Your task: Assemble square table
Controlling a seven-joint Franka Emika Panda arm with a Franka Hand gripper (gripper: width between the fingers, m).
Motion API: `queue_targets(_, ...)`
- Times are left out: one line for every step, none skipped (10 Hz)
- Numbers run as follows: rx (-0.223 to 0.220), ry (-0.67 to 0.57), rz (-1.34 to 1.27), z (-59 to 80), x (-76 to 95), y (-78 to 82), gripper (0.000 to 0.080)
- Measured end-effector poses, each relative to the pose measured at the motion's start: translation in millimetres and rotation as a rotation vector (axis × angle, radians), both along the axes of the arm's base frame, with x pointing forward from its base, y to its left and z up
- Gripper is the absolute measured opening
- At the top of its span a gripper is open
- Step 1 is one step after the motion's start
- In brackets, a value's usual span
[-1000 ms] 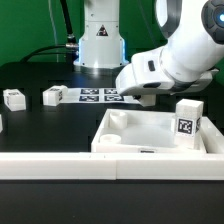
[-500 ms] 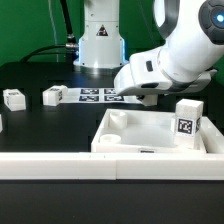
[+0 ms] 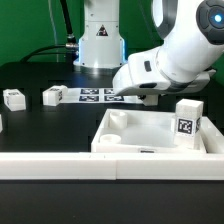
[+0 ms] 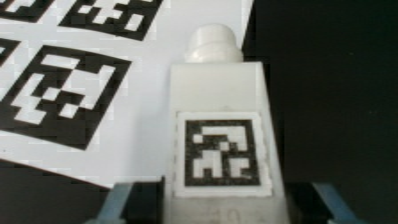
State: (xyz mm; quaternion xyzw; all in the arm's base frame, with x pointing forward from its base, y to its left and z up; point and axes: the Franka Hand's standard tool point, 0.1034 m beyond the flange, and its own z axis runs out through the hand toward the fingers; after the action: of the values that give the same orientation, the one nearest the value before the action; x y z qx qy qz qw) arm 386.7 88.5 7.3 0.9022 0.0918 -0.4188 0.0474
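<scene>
1. First loose leg (image 3: 13, 98) and second loose leg (image 3: 52, 95): lying apart on the black table (image 3: 40, 125), at the exterior view's left.
2. Marker board (image 3: 95, 96): lying flat just right of the second loose leg, in front of the robot base (image 3: 100, 40).
3. Gripper (image 4: 228, 206): hanging low over the marker board's right end, beyond the far rim of the tabletop. Its fingers (image 4: 139, 205) are standing partly apart, one on each side of the tagged leg (image 4: 222, 110). That leg is lying beside the marker board. The pads are pressing on it.
4. Square tabletop (image 3: 150, 145): sitting near and right of centre, rim upward.
5. Upright leg (image 3: 187, 118): standing at the tabletop's right corner.
6. Long white rail (image 3: 60, 165): running along the near side.
</scene>
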Motion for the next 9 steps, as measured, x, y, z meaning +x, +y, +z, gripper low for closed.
queue_targets(0.000, 0.000, -0.001, 0.0, 0.1, -0.6, 0.0288)
queue_targets(0.000, 0.000, -0.003, 0.0, 0.2, -1.1, 0.0288)
queue_targets(0.010, 0.010, 0.001, 3.6, 1.6, -3.3, 0.0288)
queue_targets(0.033, 0.034, -0.011, 32.6, 20.2, -15.0, 0.0288)
queue_targets(0.037, 0.006, -0.047, 64.2, 45.9, -28.3, 0.0288)
queue_targets(0.058, -0.026, -0.040, 85.3, 53.7, -38.9, 0.0288)
queue_targets(0.060, -0.034, -0.051, 96.3, 50.5, -43.7, 0.0288)
queue_targets(0.071, -0.108, -0.047, 92.1, 57.4, -43.8, 0.0289)
queue_targets(0.084, -0.186, -0.044, 91.5, 61.6, -43.5, 0.0290)
